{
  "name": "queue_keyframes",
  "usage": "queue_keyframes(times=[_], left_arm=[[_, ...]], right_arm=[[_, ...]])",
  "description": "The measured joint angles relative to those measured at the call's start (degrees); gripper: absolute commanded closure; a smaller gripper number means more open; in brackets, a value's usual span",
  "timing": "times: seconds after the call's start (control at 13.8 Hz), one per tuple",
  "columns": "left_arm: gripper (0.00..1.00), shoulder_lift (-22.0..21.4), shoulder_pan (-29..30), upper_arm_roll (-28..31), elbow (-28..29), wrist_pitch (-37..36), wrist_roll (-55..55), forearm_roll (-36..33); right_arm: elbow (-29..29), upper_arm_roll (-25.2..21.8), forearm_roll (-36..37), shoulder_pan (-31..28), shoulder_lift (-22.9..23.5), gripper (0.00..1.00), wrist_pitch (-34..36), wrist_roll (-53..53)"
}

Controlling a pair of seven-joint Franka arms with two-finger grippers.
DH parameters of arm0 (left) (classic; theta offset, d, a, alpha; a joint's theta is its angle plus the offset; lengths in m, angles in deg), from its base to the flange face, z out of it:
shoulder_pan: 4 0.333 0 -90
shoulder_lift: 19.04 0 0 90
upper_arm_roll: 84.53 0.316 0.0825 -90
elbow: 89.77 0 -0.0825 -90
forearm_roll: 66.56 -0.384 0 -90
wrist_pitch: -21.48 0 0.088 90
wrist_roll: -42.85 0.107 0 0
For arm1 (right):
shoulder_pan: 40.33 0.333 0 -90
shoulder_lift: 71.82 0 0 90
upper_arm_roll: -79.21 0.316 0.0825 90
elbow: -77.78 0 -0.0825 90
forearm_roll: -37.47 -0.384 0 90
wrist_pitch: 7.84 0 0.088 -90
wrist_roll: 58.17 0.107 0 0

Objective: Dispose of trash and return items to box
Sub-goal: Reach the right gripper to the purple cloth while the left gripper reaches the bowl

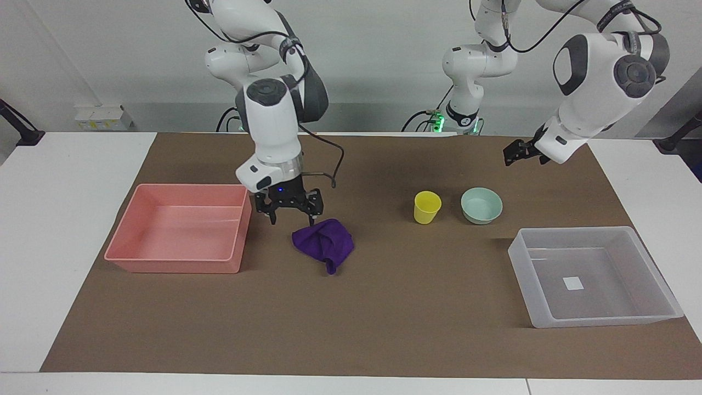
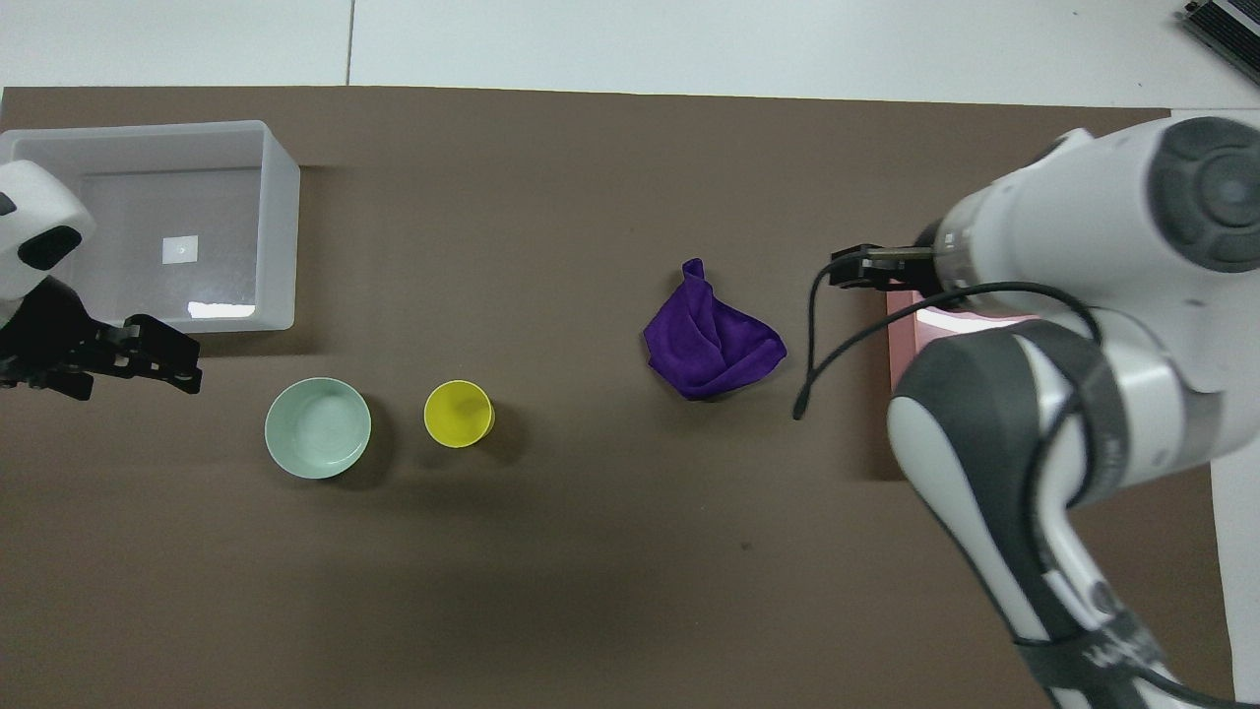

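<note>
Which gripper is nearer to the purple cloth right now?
Right. The right gripper hangs open high up, to the right of the purple cloth; the left gripper, also open, is up near the mint-green bowl.

— Colours on the brown mat (image 1: 384,318)?
— Purple cloth (image 1: 323,243); pink bin (image 1: 178,263); yellow cup (image 1: 426,207); pale mint bowl (image 1: 481,206); translucent white box (image 1: 598,319) — white square label (image 1: 574,283) inside.
</note>
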Motion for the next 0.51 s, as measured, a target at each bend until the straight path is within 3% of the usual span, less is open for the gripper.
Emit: queue_keyframes(times=[0.36,0.43,0.51], left_arm=[[0.0,0.0,0.1,0.1,17.5,19.2,0.0,1.9],[0.09,0.1,0.1,0.1,20.4,23.2,0.0,1.9],[0.28,0.3,0.1,0.1,22.7,26.7,0.0,1.9]], right_arm=[[-4.7,0.0,-0.1,3.3,6.8,0.0,-13.0,2.0],[-5.2,0.0,-0.1,3.7,8.0,0.32,-14.6,2.0],[-5.8,0.0,-0.1,3.9,8.8,0.8,-15.2,1.3]])
